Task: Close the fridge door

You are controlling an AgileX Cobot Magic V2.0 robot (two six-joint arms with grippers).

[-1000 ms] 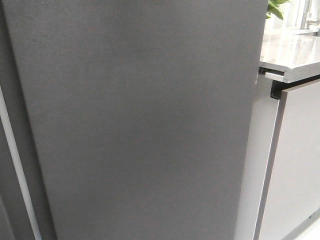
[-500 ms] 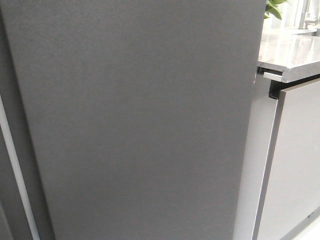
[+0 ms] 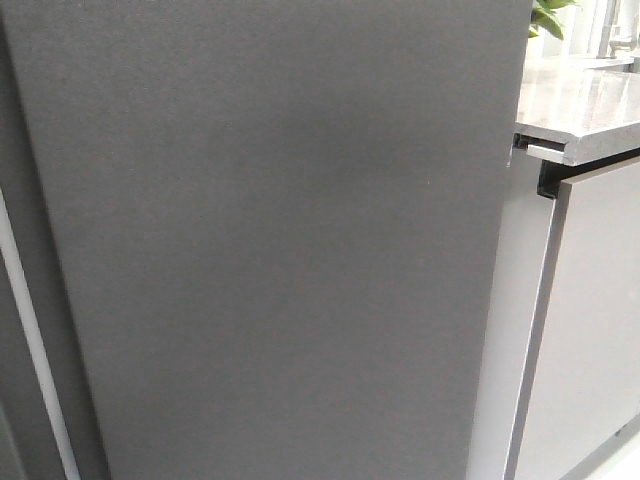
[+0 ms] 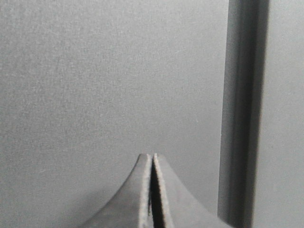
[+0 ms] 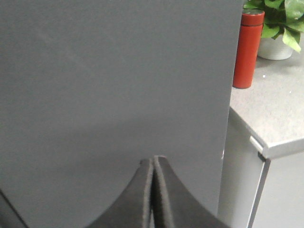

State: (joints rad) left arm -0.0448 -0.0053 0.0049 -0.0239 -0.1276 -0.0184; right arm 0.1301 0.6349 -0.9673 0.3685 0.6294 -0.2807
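The fridge door (image 3: 280, 240) is a tall dark grey matte panel that fills most of the front view. Its right edge runs next to the pale cabinet. No gripper shows in the front view. In the left wrist view my left gripper (image 4: 153, 156) is shut and empty, its tips close to or against the door face (image 4: 104, 76). In the right wrist view my right gripper (image 5: 153, 159) is shut and empty, its tips close to or against the door face (image 5: 114, 76). I cannot tell whether either gripper touches the door.
A pale grey-white cabinet panel (image 3: 590, 330) stands to the right under a stone countertop (image 3: 580, 105). A red bottle (image 5: 249, 47) and a potted plant (image 5: 278, 23) stand on the counter. A narrow dark panel with a thin white strip (image 3: 30, 340) is at the left.
The door's right edge has stayed about where it was in the front view over the last second. The cabinet and countertop have stayed about the same.
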